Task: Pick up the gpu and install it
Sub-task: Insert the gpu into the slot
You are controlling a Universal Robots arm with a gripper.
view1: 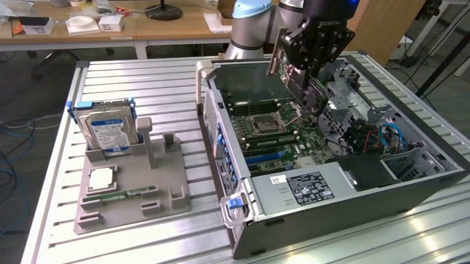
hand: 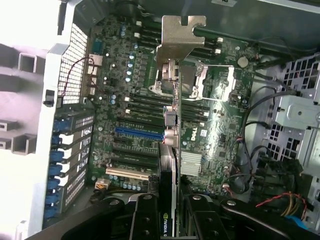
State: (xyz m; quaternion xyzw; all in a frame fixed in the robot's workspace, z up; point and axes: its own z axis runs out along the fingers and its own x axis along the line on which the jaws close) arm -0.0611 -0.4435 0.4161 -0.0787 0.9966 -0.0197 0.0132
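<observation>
Item 1: the gpu [hand: 172,150] is clamped edge-on between the 2 fingers of the gripper [hand: 170,222], 1 finger on each face of the card. Its silver bracket [hand: 179,37] is at the end away from the fingers. The card hangs tilted over the open computer case [view1: 353,220], above the motherboard [hand: 125,85]. The pictures do not settle whether its lower edge touches anything. The case lies on its side, open upward, and contains the motherboard, a processor socket [view1: 264,124], a labelled power supply [view1: 309,187] and loose cables [view1: 389,137]. The wrist view shows a blue slot [hand: 139,132] just beside the card's line. The exterior view shows a grey holder tray [view1: 132,181], well apart from the case on the exterior view's left. In the tray, 1 hard drive [view1: 109,129] stands upright, 1 processor chip [view1: 101,179] lies flat, and 1 memory stick [view1: 121,194] stands on its long edge. Case and tray rest on a slatted metal table [view1: 147,82], with bare slats between them. The case's perforated rear wall [hand: 75,55] stands near the bracket end.
</observation>
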